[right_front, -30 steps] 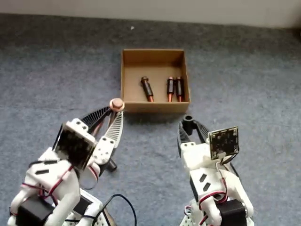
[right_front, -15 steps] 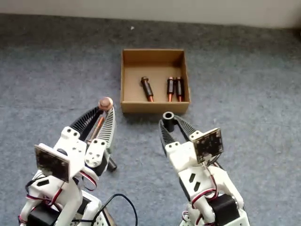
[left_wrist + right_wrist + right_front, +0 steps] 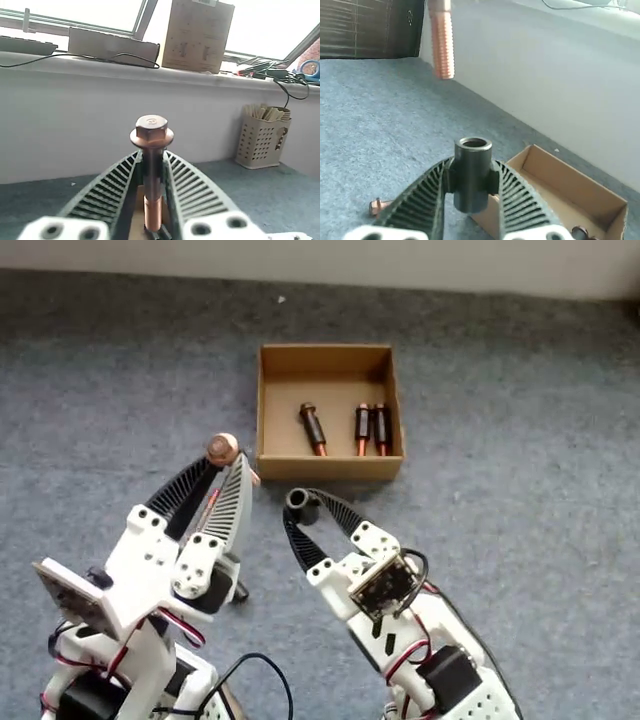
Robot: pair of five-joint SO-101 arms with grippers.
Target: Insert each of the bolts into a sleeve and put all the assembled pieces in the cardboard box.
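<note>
Clamped near upright in the closed left gripper (image 3: 224, 468): a copper-coloured hex-headed metal bolt (image 3: 151, 150), head up, threaded tip down. Pinched likewise in the closed right gripper (image 3: 303, 510): a short black cylindrical sleeve (image 3: 472, 172), bore facing up. Bolt tip seen higher than the bore and off towards the left arm's side, axes roughly parallel, not in line. Both raised just before the brown cardboard box (image 3: 330, 468), three assembled pieces (image 3: 362, 430) lying inside. Likely needed next: tip centred over the bore, then lowered.

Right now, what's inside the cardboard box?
The cardboard box holds three sleeved bolts, one alone and two side by side. The sleeves cover each bolt's middle.
</note>
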